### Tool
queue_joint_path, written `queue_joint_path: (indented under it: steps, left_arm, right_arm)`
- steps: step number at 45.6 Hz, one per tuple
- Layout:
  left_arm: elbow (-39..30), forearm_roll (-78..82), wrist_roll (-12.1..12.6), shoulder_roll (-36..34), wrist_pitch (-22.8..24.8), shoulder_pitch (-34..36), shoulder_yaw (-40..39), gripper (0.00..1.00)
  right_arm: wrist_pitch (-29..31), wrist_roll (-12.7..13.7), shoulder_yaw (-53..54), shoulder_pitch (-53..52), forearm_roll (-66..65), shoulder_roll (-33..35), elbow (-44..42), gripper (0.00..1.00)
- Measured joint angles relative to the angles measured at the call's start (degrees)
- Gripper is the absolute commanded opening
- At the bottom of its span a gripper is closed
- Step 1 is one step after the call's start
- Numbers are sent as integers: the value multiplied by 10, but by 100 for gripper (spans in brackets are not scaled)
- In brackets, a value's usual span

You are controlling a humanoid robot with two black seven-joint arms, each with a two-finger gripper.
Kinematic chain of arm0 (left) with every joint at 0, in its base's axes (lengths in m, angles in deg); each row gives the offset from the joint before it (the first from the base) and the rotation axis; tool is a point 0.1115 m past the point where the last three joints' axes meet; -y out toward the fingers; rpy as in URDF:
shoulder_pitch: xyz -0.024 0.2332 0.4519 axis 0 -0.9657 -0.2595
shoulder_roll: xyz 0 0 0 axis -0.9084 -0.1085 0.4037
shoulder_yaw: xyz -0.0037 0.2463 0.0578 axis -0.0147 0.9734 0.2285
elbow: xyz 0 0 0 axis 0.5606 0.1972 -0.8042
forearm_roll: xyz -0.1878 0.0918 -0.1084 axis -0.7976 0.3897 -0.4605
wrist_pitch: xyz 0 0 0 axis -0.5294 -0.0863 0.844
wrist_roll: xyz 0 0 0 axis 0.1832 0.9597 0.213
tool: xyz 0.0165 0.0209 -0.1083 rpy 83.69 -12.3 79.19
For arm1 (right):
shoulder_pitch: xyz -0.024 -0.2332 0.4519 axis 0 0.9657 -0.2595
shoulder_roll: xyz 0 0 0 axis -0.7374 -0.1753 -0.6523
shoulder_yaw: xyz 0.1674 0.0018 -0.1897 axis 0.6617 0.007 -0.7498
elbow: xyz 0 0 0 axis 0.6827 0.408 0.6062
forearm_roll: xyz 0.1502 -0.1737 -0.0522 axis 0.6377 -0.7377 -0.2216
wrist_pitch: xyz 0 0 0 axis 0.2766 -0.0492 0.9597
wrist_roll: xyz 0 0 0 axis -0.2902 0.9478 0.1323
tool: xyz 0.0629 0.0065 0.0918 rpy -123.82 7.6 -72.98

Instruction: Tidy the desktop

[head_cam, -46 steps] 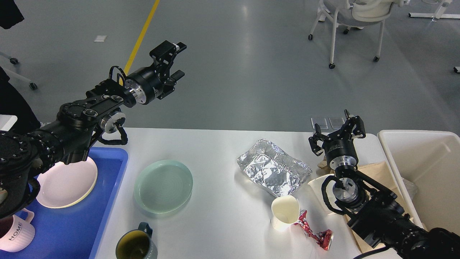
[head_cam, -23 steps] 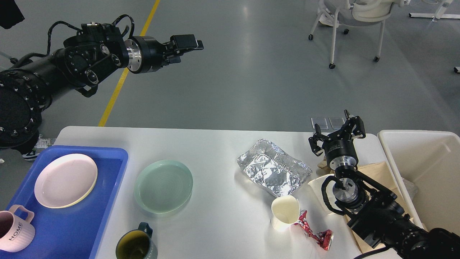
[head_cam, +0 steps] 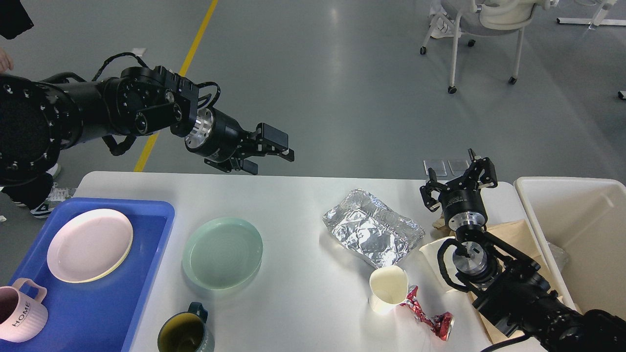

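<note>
The white desktop (head_cam: 303, 205) holds a pale green plate (head_cam: 222, 253), a dark mug (head_cam: 186, 332), crumpled foil (head_cam: 371, 227), an upright white paper cup (head_cam: 387, 288), a crushed red wrapper (head_cam: 428, 318) and brown paper (head_cam: 508, 234). My left gripper (head_cam: 269, 154) is open and empty, held in the air above the desktop's far edge, beyond the green plate. My right gripper (head_cam: 457, 183) is open and empty, over the desktop's right end, right of the foil.
A blue tray (head_cam: 98, 313) at the left holds a pink plate (head_cam: 89, 244) and a pink mug (head_cam: 19, 310). A cream bin (head_cam: 582, 230) stands at the right. A chair (head_cam: 484, 29) stands on the floor beyond.
My left arm came down and right; its gripper now hangs in the air by the desktop's far edge. The right arm has not moved.
</note>
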Motion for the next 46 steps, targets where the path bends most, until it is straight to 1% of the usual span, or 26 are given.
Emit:
queue_joint_path:
  steps: [4, 7, 16, 24, 31, 46]
  left_arm:
    - [-47, 0, 0, -7, 0, 11, 0, 98]
    - [-65, 1, 0, -14, 0, 20, 1, 98]
    - [-79, 1, 0, -60, -2, 59, 8, 98]
    - [-82, 1, 0, -93, 1, 109, 46, 98]
    - [-90, 1, 0, -93, 2, 114, 67, 98]
    - [-110, 1, 0, -88, 2, 111, 69, 98]
  right_arm:
    - [0, 0, 0, 0, 0, 0, 0, 100]
    - [0, 0, 0, 0, 0, 0, 0, 100]
    - [0, 0, 0, 0, 0, 0, 0, 100]
    - [0, 0, 0, 0, 0, 0, 0, 100]
    - [1, 0, 0, 0, 0, 0, 0, 100]
    - [1, 0, 1, 0, 0, 0, 0, 100]
